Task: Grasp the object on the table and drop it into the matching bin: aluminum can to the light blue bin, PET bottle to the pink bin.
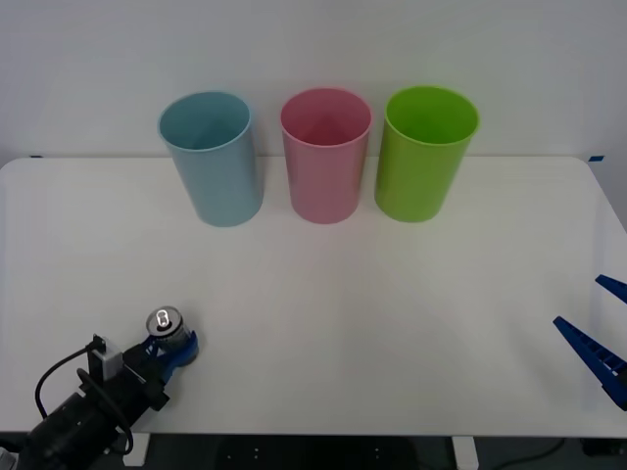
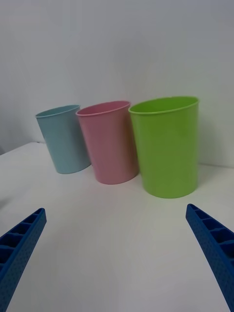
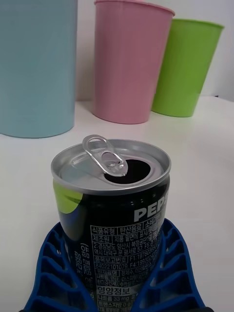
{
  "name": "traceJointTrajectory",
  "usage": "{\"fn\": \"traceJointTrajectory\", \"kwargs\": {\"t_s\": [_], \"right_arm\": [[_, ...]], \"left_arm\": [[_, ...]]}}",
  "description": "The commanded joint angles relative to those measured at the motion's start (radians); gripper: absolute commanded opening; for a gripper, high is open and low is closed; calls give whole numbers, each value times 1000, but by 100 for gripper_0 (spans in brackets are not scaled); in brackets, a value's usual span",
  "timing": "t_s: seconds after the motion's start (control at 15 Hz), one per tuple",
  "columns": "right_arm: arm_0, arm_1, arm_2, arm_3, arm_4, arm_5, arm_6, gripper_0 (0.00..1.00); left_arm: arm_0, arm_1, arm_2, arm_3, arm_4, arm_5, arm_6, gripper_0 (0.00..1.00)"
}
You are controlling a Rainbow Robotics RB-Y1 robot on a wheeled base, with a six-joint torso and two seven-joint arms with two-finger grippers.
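Observation:
The aluminum can [image 1: 165, 322], dark-bodied with an opened pull-tab top, stands upright on the white table [image 1: 392, 313] near its front left edge. My left gripper [image 1: 174, 345] is shut on the can [image 3: 112, 204], with its blue fingers [image 3: 48, 263] curved against both sides of the lower body. The light blue bin [image 1: 211, 162] stands at the back left, and the pink bin [image 1: 325, 157] is just right of it. My right gripper [image 1: 598, 333] hangs open at the right edge of the table with nothing between its fingers [image 2: 214, 243].
A lime green bin [image 1: 426, 157] stands right of the pink one, closing the row of three along the back wall. A wide stretch of bare tabletop lies between the can and the bins.

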Motion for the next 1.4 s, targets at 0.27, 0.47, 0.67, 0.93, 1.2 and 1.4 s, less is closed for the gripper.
{"fn": "traceJointTrajectory", "kwargs": {"t_s": [0.27, 0.47, 0.67, 0.93, 1.2, 1.4], "right_arm": [[0, 0, 0, 0, 0, 0, 0, 100], [0, 0, 0, 0, 0, 0, 0, 100], [0, 0, 0, 0, 0, 0, 0, 100], [0, 0, 0, 0, 0, 0, 0, 100], [0, 0, 0, 0, 0, 0, 0, 100], [0, 0, 0, 0, 0, 0, 0, 100]], "left_arm": [[0, 0, 22, -57, 26, 0, 46, 0], [2, 0, 43, -123, 26, 0, 117, 0], [0, 0, 59, -180, 31, 3, 166, 0], [2, 0, 95, -267, 30, 5, 259, 0], [2, 0, 134, -358, 25, 6, 382, 0], [5, 0, 158, -461, -15, 51, 491, 0]]}}
